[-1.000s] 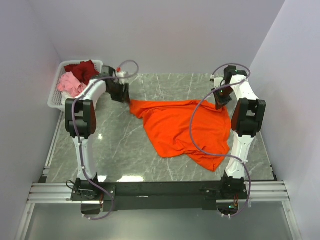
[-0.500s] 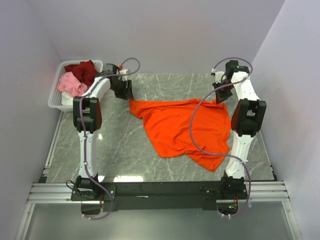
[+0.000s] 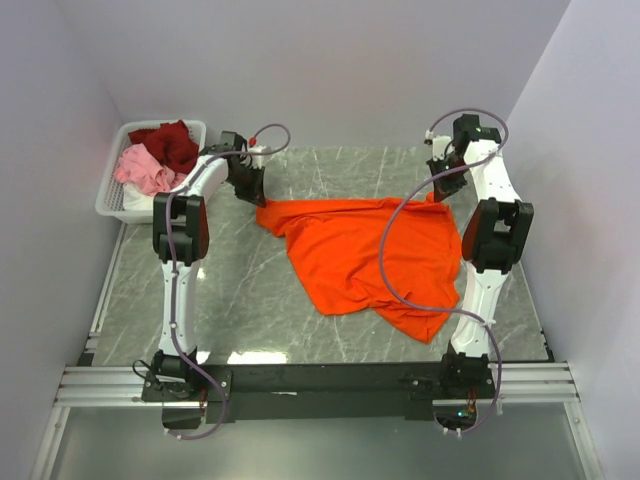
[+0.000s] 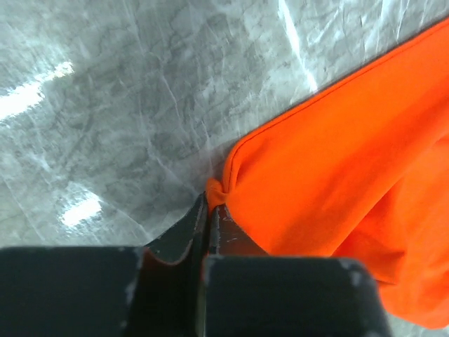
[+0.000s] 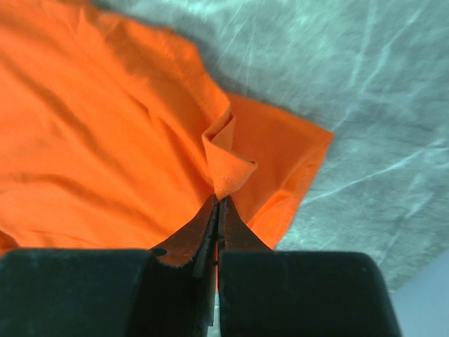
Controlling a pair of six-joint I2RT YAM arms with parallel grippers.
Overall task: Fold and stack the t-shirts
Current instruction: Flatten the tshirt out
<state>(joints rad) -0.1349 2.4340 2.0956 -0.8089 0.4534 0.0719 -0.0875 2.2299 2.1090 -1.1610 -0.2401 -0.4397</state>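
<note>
A bright orange t-shirt [image 3: 360, 250] lies rumpled across the middle and right of the marble table. My left gripper [image 3: 258, 200] is shut on the shirt's far left corner [image 4: 216, 191], the cloth bunched between its tips. My right gripper [image 3: 438, 196] is shut on a folded edge of the orange t-shirt [image 5: 228, 175] at its far right corner. A dark red t-shirt [image 3: 165, 142] and a pink t-shirt [image 3: 140, 168] are heaped in the basket at the far left.
The white slotted basket [image 3: 112, 200] stands at the table's far left corner. Purple-grey walls close in on three sides. The right arm's cable [image 3: 392, 250] loops over the orange cloth. Bare marble [image 3: 230, 290] shows at the near left.
My left gripper moved right to the shirt's far left corner and shut on it. The right gripper stayed shut on its corner and drew slightly back.
</note>
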